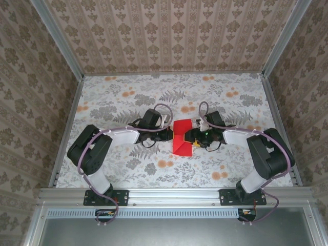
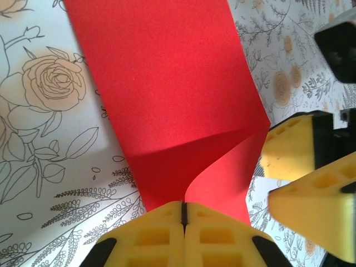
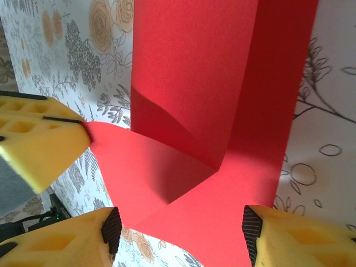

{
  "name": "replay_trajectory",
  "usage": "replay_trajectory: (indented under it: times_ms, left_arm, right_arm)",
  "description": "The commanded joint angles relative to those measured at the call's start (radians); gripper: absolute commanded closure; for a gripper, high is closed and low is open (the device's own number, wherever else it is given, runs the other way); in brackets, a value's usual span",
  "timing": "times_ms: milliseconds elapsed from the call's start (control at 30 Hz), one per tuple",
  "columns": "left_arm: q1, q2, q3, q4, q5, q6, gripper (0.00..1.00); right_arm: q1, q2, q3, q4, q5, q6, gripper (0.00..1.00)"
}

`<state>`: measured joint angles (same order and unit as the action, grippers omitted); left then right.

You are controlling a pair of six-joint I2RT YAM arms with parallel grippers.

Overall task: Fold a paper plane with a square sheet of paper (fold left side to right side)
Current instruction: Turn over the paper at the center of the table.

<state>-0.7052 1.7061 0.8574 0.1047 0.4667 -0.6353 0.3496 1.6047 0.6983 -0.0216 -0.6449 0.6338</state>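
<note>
The square sheet of paper (image 1: pixel 182 136) is bright red and lies partly folded at the table's middle, between both grippers. My left gripper (image 1: pixel 171 136) is at its left side. In the left wrist view this gripper (image 2: pixel 183 204) is shut on a lifted corner of the red paper (image 2: pixel 167 83), which curls up from the flat part. My right gripper (image 1: pixel 191 136) is at the paper's right side. In the right wrist view it (image 3: pixel 181 231) stands open, its fingers (image 3: pixel 300 239) wide apart over the paper (image 3: pixel 194 72), with a raised flap curving away to the left gripper's fingers (image 3: pixel 39 139).
The flowered tabletop (image 1: pixel 128 102) spreads out on all sides of the paper. Patterned walls and metal rails (image 1: pixel 66 128) close it in. Both forearms lie low across the middle, and the right gripper's yellow fingers (image 2: pixel 295 147) sit close by the left gripper.
</note>
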Motion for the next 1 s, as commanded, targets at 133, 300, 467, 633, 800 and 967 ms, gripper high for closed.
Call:
replay_trajectory:
  times_ms: [133, 300, 467, 633, 800, 967]
  left_arm:
    - [0.010, -0.028, -0.015, -0.013, -0.018, 0.013, 0.95]
    - [0.026, -0.067, -0.031, -0.017, -0.033, 0.003, 0.74]
    - [0.076, -0.172, -0.070, -0.026, -0.025, -0.016, 0.49]
    - [0.155, -0.333, -0.114, -0.043, -0.011, -0.050, 0.23]
    - [0.243, -0.496, -0.148, 0.006, 0.066, -0.127, 0.05]
    - [0.296, -0.569, -0.115, 0.118, 0.210, -0.213, 0.00]
  right_arm:
    - [0.038, 0.087, 0.061, 0.119, -0.068, 0.076, 0.51]
    - [0.042, 0.098, 0.067, 0.163, -0.069, 0.099, 0.74]
    - [0.016, 0.053, 0.082, 0.172, -0.079, 0.082, 0.89]
    - [-0.043, -0.034, 0.115, 0.163, -0.133, 0.023, 0.90]
    - [-0.087, -0.115, 0.184, 0.174, -0.220, -0.027, 0.90]
    - [-0.092, -0.155, 0.275, 0.285, -0.329, 0.015, 0.89]
